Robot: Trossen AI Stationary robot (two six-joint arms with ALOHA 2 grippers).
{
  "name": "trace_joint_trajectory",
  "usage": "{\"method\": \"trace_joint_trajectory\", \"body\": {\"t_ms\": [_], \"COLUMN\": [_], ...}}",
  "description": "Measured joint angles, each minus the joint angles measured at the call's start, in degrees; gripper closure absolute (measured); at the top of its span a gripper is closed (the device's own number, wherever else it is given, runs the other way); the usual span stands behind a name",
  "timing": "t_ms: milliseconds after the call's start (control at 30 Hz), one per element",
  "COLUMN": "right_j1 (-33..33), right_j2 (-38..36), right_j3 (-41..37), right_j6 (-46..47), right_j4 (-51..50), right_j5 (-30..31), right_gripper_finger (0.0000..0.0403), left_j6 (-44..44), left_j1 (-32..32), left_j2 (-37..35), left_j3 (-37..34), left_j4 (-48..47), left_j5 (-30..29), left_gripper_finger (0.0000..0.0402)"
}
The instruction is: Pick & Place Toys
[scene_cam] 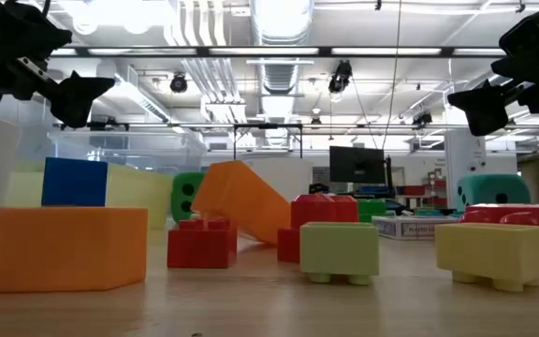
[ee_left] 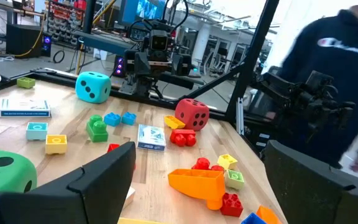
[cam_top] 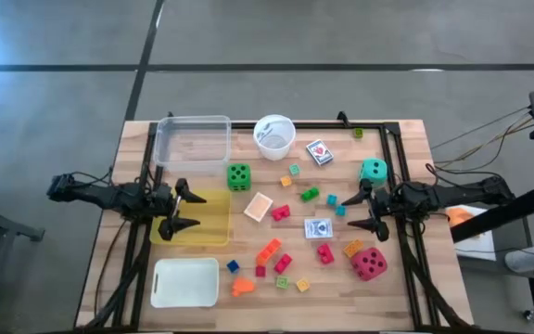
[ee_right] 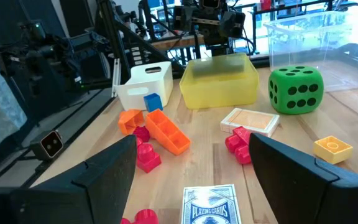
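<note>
The toys lie scattered over the middle of the wooden table. They include a green die (cam_top: 238,175), a teal die (cam_top: 373,170), a red die (cam_top: 369,263), card packs (cam_top: 319,228) and small bright blocks such as an orange one (cam_top: 268,250). My left gripper (cam_top: 183,208) hovers open above the yellow tray (cam_top: 213,223) at the table's left, pointing level toward the toys. At the table's right my right gripper (cam_top: 359,211) hovers open, facing the toys from the other side. In both wrist views the fingers (ee_left: 104,174) (ee_right: 98,174) have nothing between them.
A clear tray (cam_top: 193,139) stands at the far left and a white tray (cam_top: 185,281) at the near left. A white cup (cam_top: 274,136) stands at the far middle. Black frame rails (cam_top: 397,167) run along the table's sides. A person (ee_left: 328,74) stands beyond the near edge.
</note>
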Motion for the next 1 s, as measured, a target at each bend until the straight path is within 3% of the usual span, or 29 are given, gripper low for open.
{"method": "trace_joint_trajectory", "body": {"t_ms": [633,833,1000], "right_j1": [0.0,0.0,0.0], "right_j2": [0.0,0.0,0.0], "right_j3": [0.0,0.0,0.0], "right_j6": [-0.1,-7.0,-6.2], "right_j4": [0.0,1.2,4.2], "right_j5": [0.0,0.1,0.1], "right_gripper_finger": [0.0101,0.0101,0.0101], "left_j6": [0.0,0.0,0.0], "left_j1": [0.0,0.0,0.0], "left_j2": [0.0,0.0,0.0], "left_j3": [0.0,0.0,0.0], "left_j4": [0.0,0.0,0.0], "left_j5": [0.0,0.0,0.0], "left_gripper_finger": [0.006,0.006,0.006]}}
